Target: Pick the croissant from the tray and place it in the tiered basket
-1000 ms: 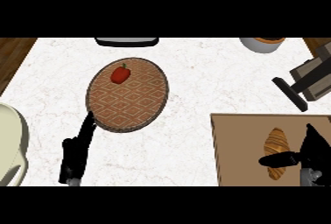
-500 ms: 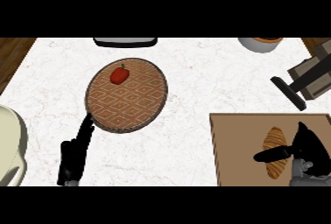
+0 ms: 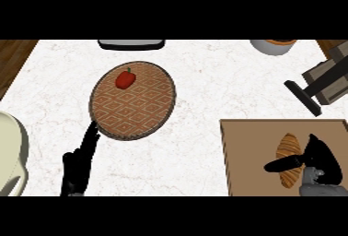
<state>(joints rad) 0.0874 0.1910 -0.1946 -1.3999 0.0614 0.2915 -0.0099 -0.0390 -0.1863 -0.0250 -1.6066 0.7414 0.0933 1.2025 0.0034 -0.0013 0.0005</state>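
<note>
A golden-brown croissant (image 3: 289,150) lies on the brown tray (image 3: 248,152) at the lower right. My right hand (image 3: 315,156) hovers over it, thumb stretched across the croissant's lower half and fingers along its right side, not closed round it. The round patterned placemat (image 3: 139,108) sits at the upper left of the counter and holds a red pepper (image 3: 125,79). My left hand (image 3: 80,162) rests open at the lower left, fingers straight, their tips near the placemat's lower rim.
A cream plate (image 3: 9,159) shows at the left edge. A grey and black rack (image 3: 321,83) stands at the right, a white bowl (image 3: 273,46) at the top right and a dark tray (image 3: 132,44) at the top edge.
My right hand has shifted left over the croissant, its thumb now lying across the pastry. The left hand has stayed put.
</note>
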